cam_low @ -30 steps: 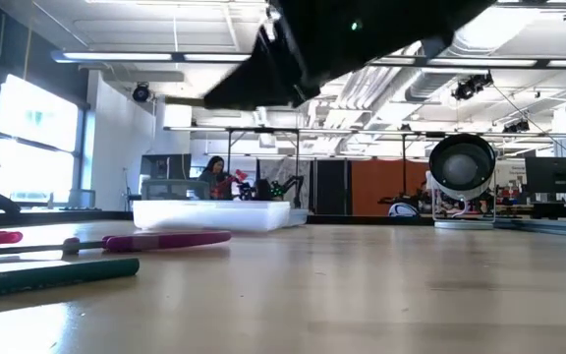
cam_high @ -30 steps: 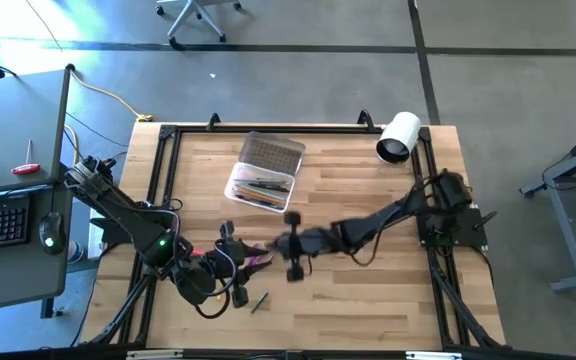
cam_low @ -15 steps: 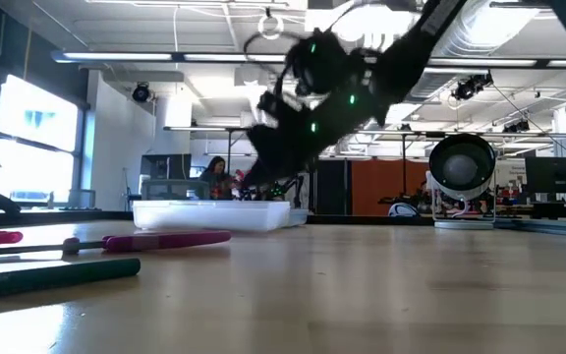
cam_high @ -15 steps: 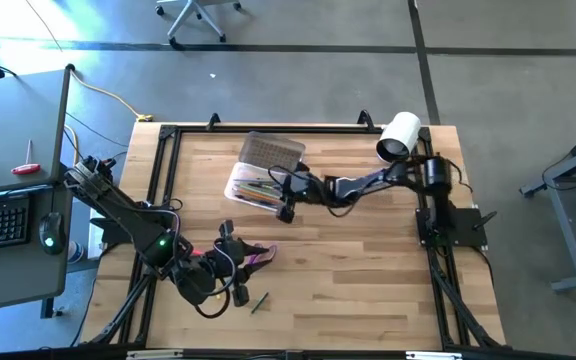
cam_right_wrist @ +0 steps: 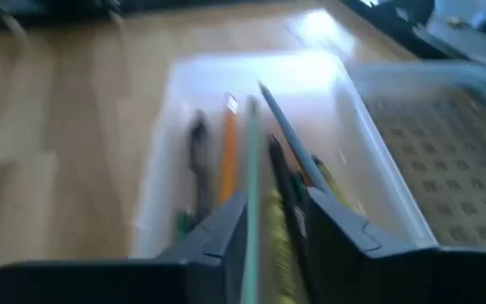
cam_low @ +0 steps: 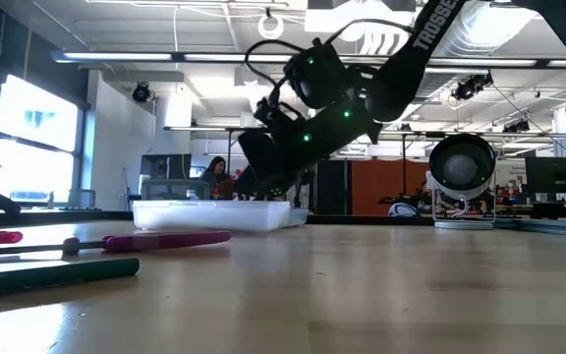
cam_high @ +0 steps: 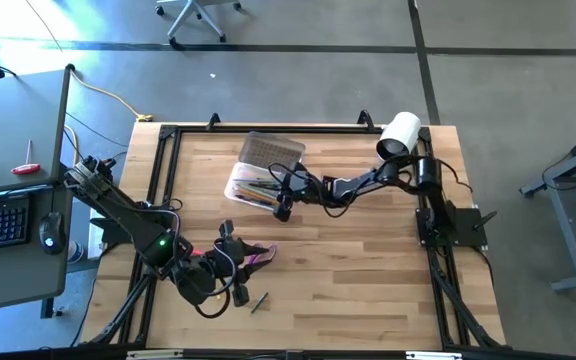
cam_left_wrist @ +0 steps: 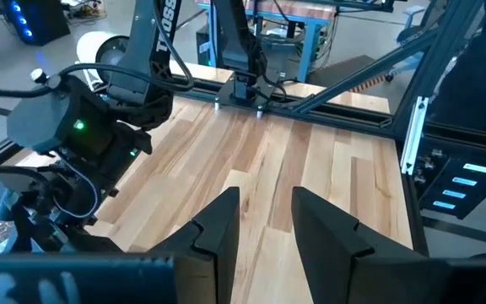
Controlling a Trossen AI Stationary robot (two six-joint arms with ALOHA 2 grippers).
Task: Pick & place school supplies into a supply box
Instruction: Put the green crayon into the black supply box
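The clear supply box [cam_high: 258,186] lies open on the table's far-left part, its ribbed lid [cam_high: 271,152] folded back; several pens lie inside [cam_right_wrist: 226,152]. My right gripper [cam_high: 283,207] [cam_low: 260,177] hangs tilted down over the box's near edge, partly open and still opening, with a thin green pen [cam_right_wrist: 251,160] between its fingers, not yet gripped. My left gripper [cam_high: 240,265] [cam_left_wrist: 266,203] waits near the table's near-left edge, slightly open and holding nothing. Beside it lie pink and purple supplies [cam_high: 258,257] [cam_low: 165,239] and a dark green pen [cam_high: 260,302] [cam_low: 52,275]. My right gripper has the green pen between its two fingers [cam_right_wrist: 226,228], close to one finger. The pen runs along the fingers and sticks out ahead over the box's inside [cam_right_wrist: 251,110]. The fingers slant down from the table's right.
A large white roll [cam_high: 398,137] [cam_low: 462,167] lies at the far-right corner. Black frame rails [cam_high: 168,135] run round the wooden table. Bare wood [cam_high: 368,290] fills the near-right part. A person sits far behind the table [cam_low: 214,175].
My right gripper has swung fast from the table's middle, beside the pink supplies, toward the far-left, and now hangs over the supply box. It has slowed in the last half second and tipped downward. The left arm and the loose supplies have kept still.
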